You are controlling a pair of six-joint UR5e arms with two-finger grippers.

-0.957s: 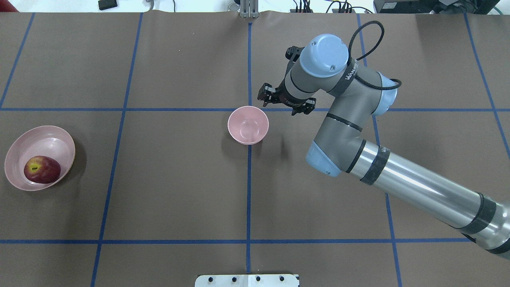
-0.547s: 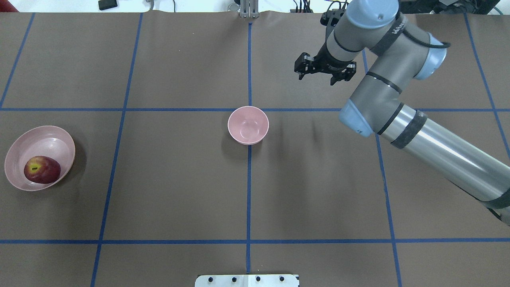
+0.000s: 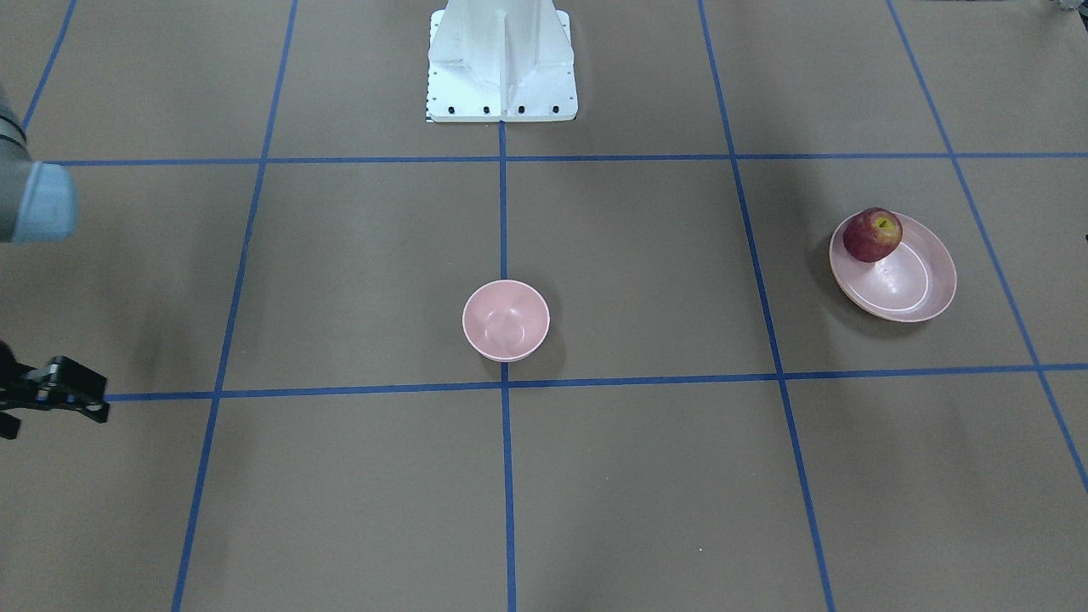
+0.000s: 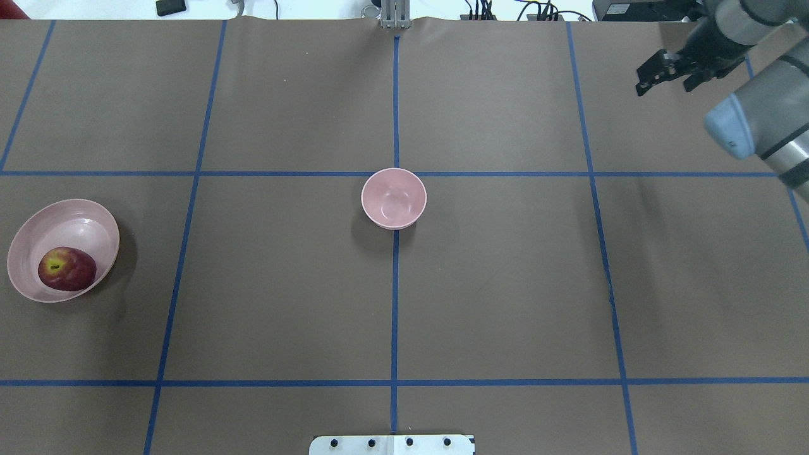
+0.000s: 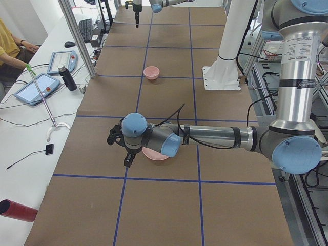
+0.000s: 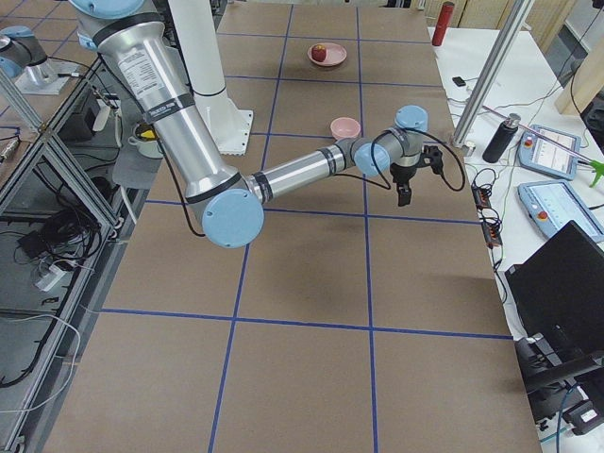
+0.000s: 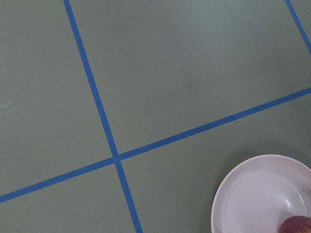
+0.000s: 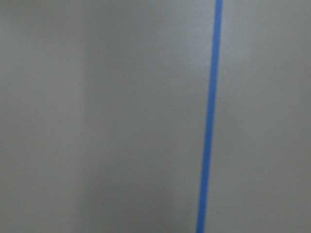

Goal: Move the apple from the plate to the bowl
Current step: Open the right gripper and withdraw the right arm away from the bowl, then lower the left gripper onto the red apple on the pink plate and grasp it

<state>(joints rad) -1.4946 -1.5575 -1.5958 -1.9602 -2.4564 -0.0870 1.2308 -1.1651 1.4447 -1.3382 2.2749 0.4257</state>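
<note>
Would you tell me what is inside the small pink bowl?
Nothing: the bowl shows a bare inner floor. The apple sits on the plate. The mat beneath the bowl is covered.

Brown bench [image 4: 505, 284] with blue tape lines is carrying the bowl [image 4: 394, 198] dead center, plate [image 4: 69, 224] sitting at 9 o'clock.

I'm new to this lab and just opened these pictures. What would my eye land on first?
The dark red apple stands out, lying in the wide pink plate on the robot's far left. Next, the small pink bowl, empty, at the table's centre. The right tool hangs open over the far right corner.
</note>
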